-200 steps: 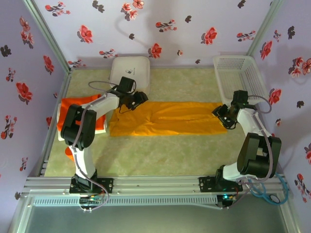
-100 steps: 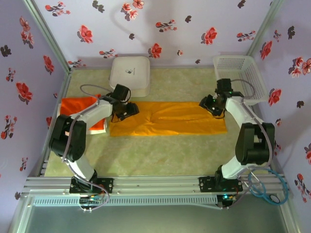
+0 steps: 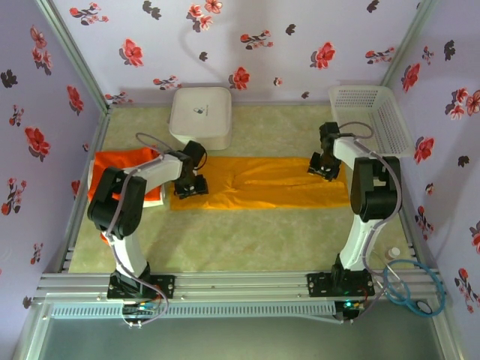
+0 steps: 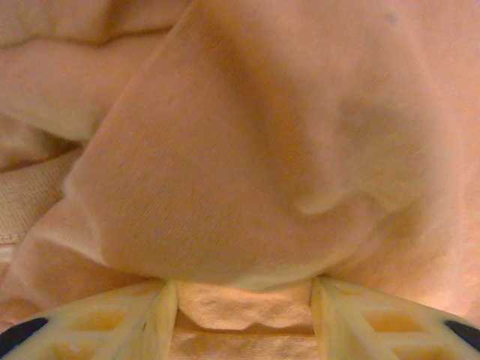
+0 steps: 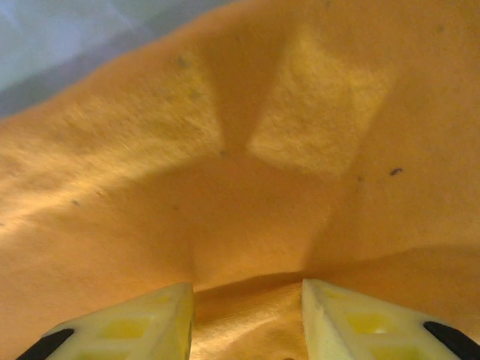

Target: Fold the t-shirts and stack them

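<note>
Mustard yellow-orange cloth t-shirt is laid as a long flat band across the middle of the pale green carpeted table, its length running from left to right. The left gripper is set down on the band's left end, the right gripper on its far right corner.

In the left wrist view, the left gripper is seen closed part-way, with a fold of the mustard yellow-orange cloth t-shirt still loose between its cream fingers and mounded above them. In the right wrist view, the right gripper is narrowed onto a pinch of the shirt, and creases are drawn toward the gap between its fingers.

A bright red-orange cloth t-shirt is folded flat at the table's left edge, with a strip of white cloth beside it. A white rounded-square plastic box is placed at the far side, and a white lattice basket in the far right corner.
</note>
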{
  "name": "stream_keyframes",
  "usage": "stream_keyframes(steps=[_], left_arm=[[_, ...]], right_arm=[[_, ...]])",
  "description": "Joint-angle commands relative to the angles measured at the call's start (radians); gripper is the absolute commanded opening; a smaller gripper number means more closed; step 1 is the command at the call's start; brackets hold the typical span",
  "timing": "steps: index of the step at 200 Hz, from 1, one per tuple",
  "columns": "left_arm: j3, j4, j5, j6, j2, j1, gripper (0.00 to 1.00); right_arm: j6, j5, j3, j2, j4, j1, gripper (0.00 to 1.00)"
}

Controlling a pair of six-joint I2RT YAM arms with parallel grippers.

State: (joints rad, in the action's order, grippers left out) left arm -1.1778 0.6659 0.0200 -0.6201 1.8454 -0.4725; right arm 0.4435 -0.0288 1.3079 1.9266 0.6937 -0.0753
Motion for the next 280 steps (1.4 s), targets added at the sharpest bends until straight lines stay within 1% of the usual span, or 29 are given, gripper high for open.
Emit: stream_keyframes(steps=[1, 12, 32, 61, 74, 81, 90, 105, 123, 145, 167, 194, 212, 238, 240, 262, 280], left_arm=[[-0.062, 0.046, -0.008, 0.045, 0.082, -0.018, 0.50], [-0.082, 0.046, 0.014, 0.050, 0.106, -0.020, 0.49], [-0.121, 0.054, 0.019, 0.057, 0.138, -0.023, 0.49], [-0.181, 0.072, 0.030, 0.067, 0.168, -0.043, 0.47], [-0.206, 0.070, 0.045, 0.067, 0.187, -0.061, 0.47], [-0.222, 0.067, 0.064, 0.070, 0.202, -0.071, 0.47], [-0.246, 0.061, 0.098, 0.076, 0.222, -0.085, 0.47], [-0.299, 0.065, 0.133, 0.080, 0.271, -0.116, 0.46], [-0.388, 0.094, 0.135, 0.091, 0.326, -0.154, 0.46], [-0.503, 0.118, 0.142, 0.102, 0.395, -0.187, 0.46], [-0.640, 0.160, 0.154, 0.126, 0.478, -0.205, 0.46], [-0.802, 0.215, 0.168, 0.163, 0.574, -0.216, 0.45], [-0.899, 0.246, 0.179, 0.175, 0.629, -0.217, 0.45], [-1.013, 0.247, 0.180, 0.198, 0.686, -0.216, 0.46], [-1.022, 0.267, 0.180, 0.198, 0.692, -0.215, 0.46], [-1.145, 0.303, 0.179, 0.211, 0.750, -0.208, 0.47], [-1.214, 0.313, 0.179, 0.217, 0.767, -0.200, 0.47]], right_arm=[[-0.036, 0.067, -0.009, 0.016, 0.073, -0.032, 0.42], [-0.039, 0.063, -0.022, 0.017, 0.091, -0.043, 0.42], [-0.037, 0.021, -0.064, 0.001, 0.121, -0.063, 0.42], [-0.032, -0.030, -0.159, -0.104, 0.173, -0.117, 0.42], [-0.032, -0.088, -0.206, -0.148, 0.193, -0.144, 0.43], [-0.037, -0.117, -0.221, -0.166, 0.219, -0.160, 0.43], [-0.037, -0.122, -0.241, -0.189, 0.248, -0.181, 0.43], [-0.012, -0.118, -0.286, -0.248, 0.269, -0.239, 0.43], [0.031, -0.168, -0.332, -0.310, 0.277, -0.301, 0.44], [0.108, -0.183, -0.389, -0.377, 0.266, -0.387, 0.44], [0.191, -0.233, -0.438, -0.402, 0.219, -0.480, 0.44], [0.263, -0.248, -0.478, -0.404, 0.161, -0.575, 0.43], [0.270, -0.212, -0.464, -0.430, 0.172, -0.581, 0.44], [0.253, -0.124, -0.384, -0.468, 0.228, -0.575, 0.45], [0.251, -0.117, -0.376, -0.469, 0.232, -0.574, 0.45], [0.222, -0.055, -0.303, -0.476, 0.223, -0.543, 0.45], [0.182, 0.000, -0.227, -0.460, 0.203, -0.500, 0.46]])
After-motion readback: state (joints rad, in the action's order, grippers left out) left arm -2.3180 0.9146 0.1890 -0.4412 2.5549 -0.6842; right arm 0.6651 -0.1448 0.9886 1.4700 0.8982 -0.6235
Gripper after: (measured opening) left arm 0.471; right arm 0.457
